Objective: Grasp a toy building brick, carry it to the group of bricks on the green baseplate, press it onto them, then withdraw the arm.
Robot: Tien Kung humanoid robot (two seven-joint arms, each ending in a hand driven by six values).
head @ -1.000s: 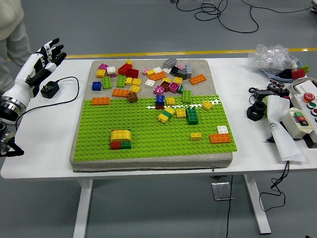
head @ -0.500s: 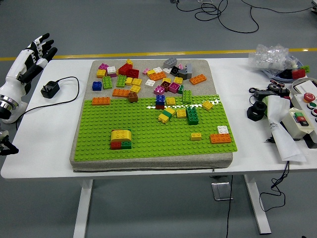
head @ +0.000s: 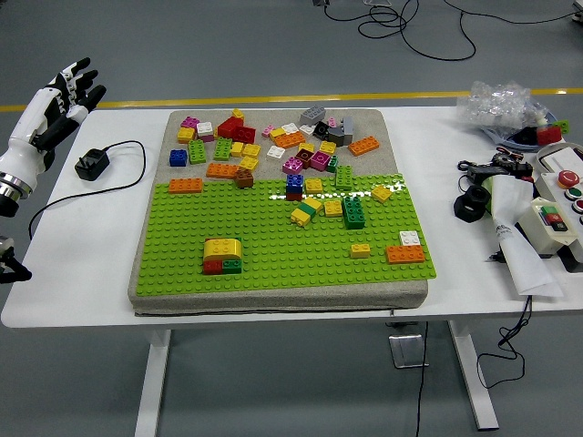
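The green baseplate (head: 273,241) covers the front of a grey pad. On its front left stands a small group of bricks (head: 222,255): yellow on top, red and green beneath. More bricks sit on the plate's far part, such as a dark green one (head: 353,213) and an orange one (head: 404,253). Several loose bricks (head: 273,141) of many colours lie on the grey pad behind the plate. My left hand (head: 64,96), white with black fingertips, hangs open at the far left edge, off the pad and holding nothing. The right hand does not show.
A black power plug with its cord (head: 91,164) lies on the table left of the pad. At the right are a control box with buttons (head: 556,214), white paper (head: 515,241), black parts (head: 474,202) and a plastic bag (head: 501,105).
My left hand has drawn back to the left and slightly up, away from the pad. A person at the top left corner has gone from view. The bricks have not moved.
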